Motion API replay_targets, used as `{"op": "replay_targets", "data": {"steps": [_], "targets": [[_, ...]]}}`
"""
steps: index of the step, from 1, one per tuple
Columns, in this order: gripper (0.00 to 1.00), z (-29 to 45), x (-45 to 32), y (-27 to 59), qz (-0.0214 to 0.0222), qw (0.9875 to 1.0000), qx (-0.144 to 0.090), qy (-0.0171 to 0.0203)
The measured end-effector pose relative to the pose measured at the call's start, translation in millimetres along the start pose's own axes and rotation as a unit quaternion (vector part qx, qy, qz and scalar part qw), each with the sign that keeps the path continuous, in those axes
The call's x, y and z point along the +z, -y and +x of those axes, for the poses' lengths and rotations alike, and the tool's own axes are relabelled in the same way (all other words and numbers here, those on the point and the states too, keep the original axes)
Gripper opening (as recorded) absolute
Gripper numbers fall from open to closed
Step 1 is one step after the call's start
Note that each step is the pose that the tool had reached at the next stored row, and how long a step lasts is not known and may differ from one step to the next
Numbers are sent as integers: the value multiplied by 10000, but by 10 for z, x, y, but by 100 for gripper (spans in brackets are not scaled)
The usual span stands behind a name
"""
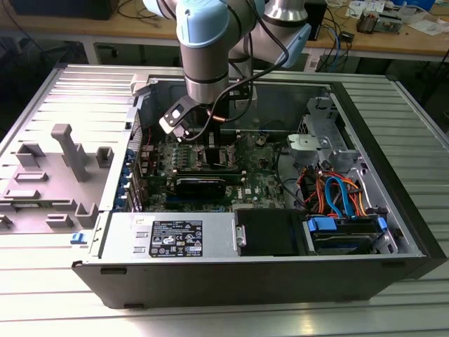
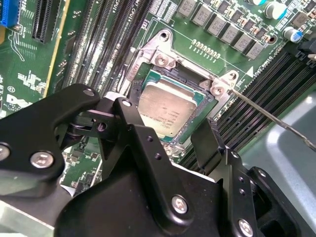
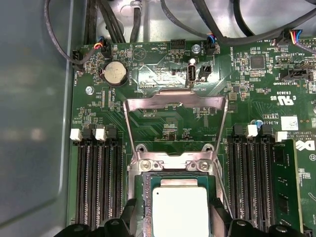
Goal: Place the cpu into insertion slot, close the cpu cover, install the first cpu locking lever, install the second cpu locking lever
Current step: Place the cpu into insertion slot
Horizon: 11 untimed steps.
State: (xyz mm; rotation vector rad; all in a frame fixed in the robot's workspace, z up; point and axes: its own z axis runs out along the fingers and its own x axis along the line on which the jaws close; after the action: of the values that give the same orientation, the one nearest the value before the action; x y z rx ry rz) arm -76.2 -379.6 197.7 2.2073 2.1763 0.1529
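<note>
Gripper (image 3: 174, 220): fingers (image 2: 140, 136) spread, one on each side of the cpu (image 3: 180, 208). I read a gap on at least one side, so nothing is pinched.

Cpu lies grey top up inside the insertion slot (image 3: 173, 162). It looks level and square to the rim in both wrist views, though its near edge is hidden behind my fingers.

Cpu cover (image 3: 148, 102) is hinged wide open, lying back over the motherboard (image 3: 276, 74) on the far side of the slot. One thin locking lever (image 2: 269, 117) angles out free beside the socket, unlatched.

Exterior view: my arm reaches down into the open computer case (image 1: 280, 277).

Judgement: the step in hand is seating the chip.
- No downward push; it should settle by its own weight.
- Hold the fingers parallel to its edges so neither nudges a corner.
- Check that all four edges sit flush before trusting it.
</note>
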Motion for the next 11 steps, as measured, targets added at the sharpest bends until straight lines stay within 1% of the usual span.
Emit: {"op": "replay_targets", "data": {"steps": [5,11], "targets": [[67,12,13,1,-2,10000,69,5],[67,18,25,3,-3,10000,96,-4]]}}
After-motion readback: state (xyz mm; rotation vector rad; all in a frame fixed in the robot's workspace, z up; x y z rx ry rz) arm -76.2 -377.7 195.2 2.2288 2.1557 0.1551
